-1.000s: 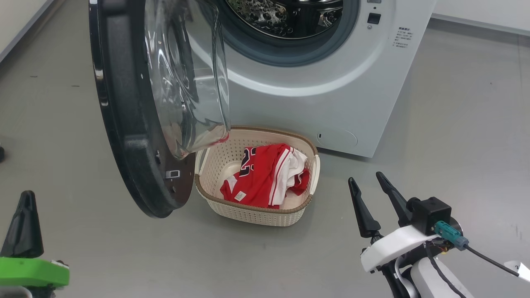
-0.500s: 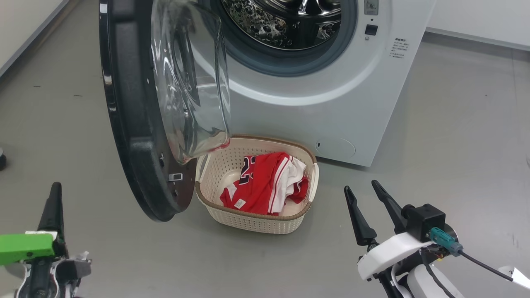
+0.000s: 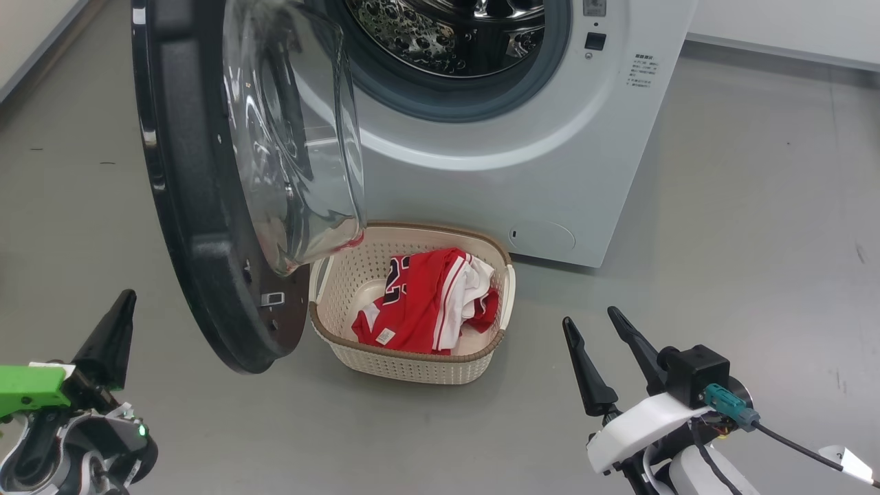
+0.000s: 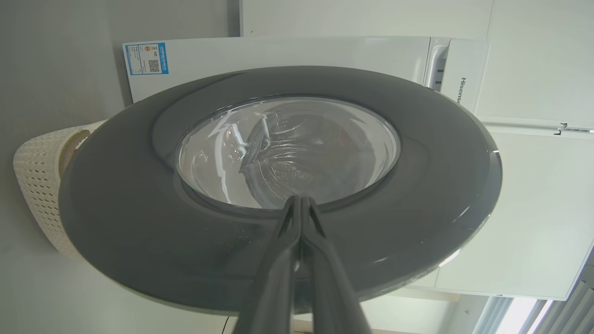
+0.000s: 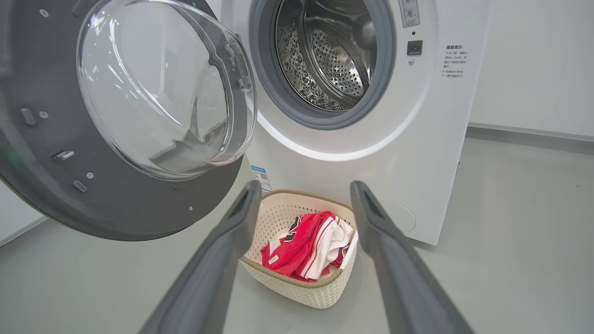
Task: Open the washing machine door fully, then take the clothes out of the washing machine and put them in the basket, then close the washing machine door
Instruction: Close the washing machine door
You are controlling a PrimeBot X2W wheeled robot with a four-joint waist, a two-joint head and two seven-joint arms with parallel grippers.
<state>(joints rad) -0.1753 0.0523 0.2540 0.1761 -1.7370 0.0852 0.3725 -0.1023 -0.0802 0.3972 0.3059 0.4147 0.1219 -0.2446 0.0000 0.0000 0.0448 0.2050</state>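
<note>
Change: compared with a second earlier, the left gripper [image 3: 126,302] sat higher and further in at the head view's lower left. The whole view had shifted too, so part of that was the camera.
Unchanged: the washing machine door [image 3: 185,206], the basket [image 3: 412,364] and the clothes [image 3: 419,302] lay as before relative to one another.
Left fingers: clenched together on nothing, aimed at the door's outer face and apart from it.
Right fingers: the right gripper [image 3: 589,316] was spread wide and empty, low and to the right of the basket.
Clothes: a red heap inside the basket, which stood just before the washing machine [image 3: 522,158], partly under the door's glass bowl.
Drum [image 3: 440,34]: bare in the part that showed.
Meaning: unloading looked finished. Shutting the door remained, and the left arm seemed to be lining up for that push.
Surface: a smooth grey floor [image 3: 756,240].
Room: a pale wall [image 5: 533,60] with a skirting strip behind the machine.
</note>
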